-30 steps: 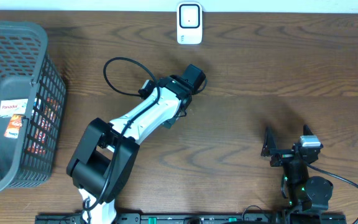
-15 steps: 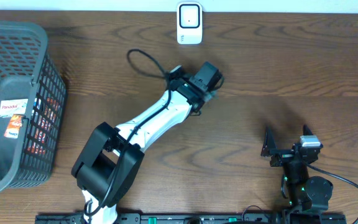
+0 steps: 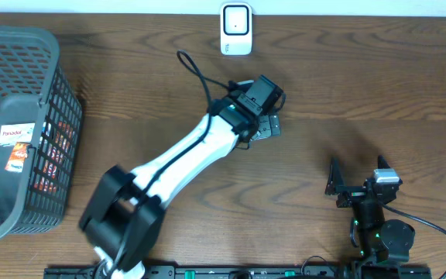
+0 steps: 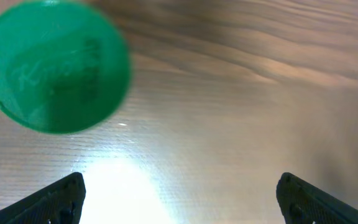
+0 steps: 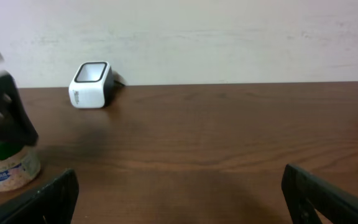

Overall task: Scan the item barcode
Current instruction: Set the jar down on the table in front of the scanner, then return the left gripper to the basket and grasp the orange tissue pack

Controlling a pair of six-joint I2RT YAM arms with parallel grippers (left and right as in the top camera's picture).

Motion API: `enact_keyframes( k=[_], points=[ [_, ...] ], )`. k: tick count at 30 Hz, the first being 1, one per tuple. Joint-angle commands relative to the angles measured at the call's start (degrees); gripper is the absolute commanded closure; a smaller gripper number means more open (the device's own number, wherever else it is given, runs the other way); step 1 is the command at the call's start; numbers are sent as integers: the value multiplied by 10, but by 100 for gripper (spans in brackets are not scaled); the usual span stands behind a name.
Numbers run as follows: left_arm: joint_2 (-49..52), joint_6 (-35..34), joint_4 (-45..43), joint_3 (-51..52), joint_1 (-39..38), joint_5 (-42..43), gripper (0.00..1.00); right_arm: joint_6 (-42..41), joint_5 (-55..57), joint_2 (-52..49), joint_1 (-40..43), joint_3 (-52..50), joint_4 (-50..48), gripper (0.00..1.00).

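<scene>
The wooden table carries all parts. A dark mesh basket stands at 9 o'clock in the overhead view and holds packaged goods with red and white labels.

The left arm reaches from 7 o'clock to just past the table centre, toward 12 o'clock. The white scanner stands upright at 12 o'clock, near the far edge.

The task item is a jar with a green lid. It stands upright on the table directly under the left wrist. In the left wrist view the lid lies at 10 o'clock, apart from both fingertips.

The left gripper has its jaws spread wide and grips nothing. The right gripper sits at 4 o'clock in the overhead view, jaws fully apart and empty, facing the far edge.
</scene>
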State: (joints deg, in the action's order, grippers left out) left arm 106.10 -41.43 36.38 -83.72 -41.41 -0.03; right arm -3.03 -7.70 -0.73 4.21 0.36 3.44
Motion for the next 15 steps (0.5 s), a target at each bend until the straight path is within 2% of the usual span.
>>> enact_keyframes(
  k=[1, 3, 6, 8, 11, 15],
  points=[
    [-84, 170, 24, -6, 1, 56, 3, -8, 2, 2, -3, -1, 2, 1],
    [-130, 222, 56, -6, 7, 27, 3, -8, 2, 2, -3, -1, 2, 1],
    [-207, 225, 93, -7, 41, -50, 3, -8, 2, 2, -3, -1, 2, 1],
    [-259, 225, 100, -13, 83, -56, 1, -8, 2, 2, -3, -1, 2, 1],
    [-333, 222, 126, -51, 186, -31, 2, -8, 2, 2, -8, -1, 2, 1],
    [-385, 223, 179, -136, 387, 24, 2, -8, 2, 2, -13, -1, 2, 1]
  ],
)
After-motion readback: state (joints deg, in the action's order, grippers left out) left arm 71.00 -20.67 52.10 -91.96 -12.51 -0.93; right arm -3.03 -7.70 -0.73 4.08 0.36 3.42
